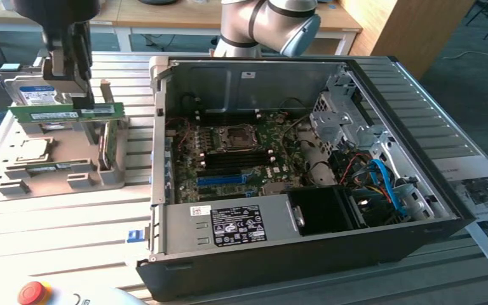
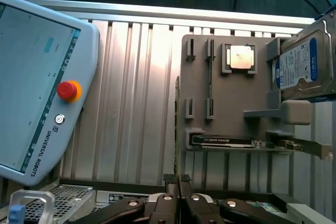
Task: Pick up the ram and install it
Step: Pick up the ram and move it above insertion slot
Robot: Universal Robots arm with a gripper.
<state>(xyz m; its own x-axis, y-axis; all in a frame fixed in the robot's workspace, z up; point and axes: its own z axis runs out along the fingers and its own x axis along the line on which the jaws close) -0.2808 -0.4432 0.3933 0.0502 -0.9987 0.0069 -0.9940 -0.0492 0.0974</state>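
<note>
Currently hand (image 1: 81,105) clamped on ram (image 1: 58,115), pinching flat faces at upper long edge, slightly off middle. Ram hangs level over grey parts holder (image 1: 58,175), beside hard drive (image 1: 33,93), well apart from open PC case (image 1: 312,210). Wrist view: ram edge-on (image 2: 177,129) between fingers. Judged light, stiff, thin, brittle; avoid bottom contact edge, hold by faces, keep square.

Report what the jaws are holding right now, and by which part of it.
The ram. The shut jaws pinch its upper long edge near mid-length, slightly toward the exterior view's right, and the stick hangs level.
</note>
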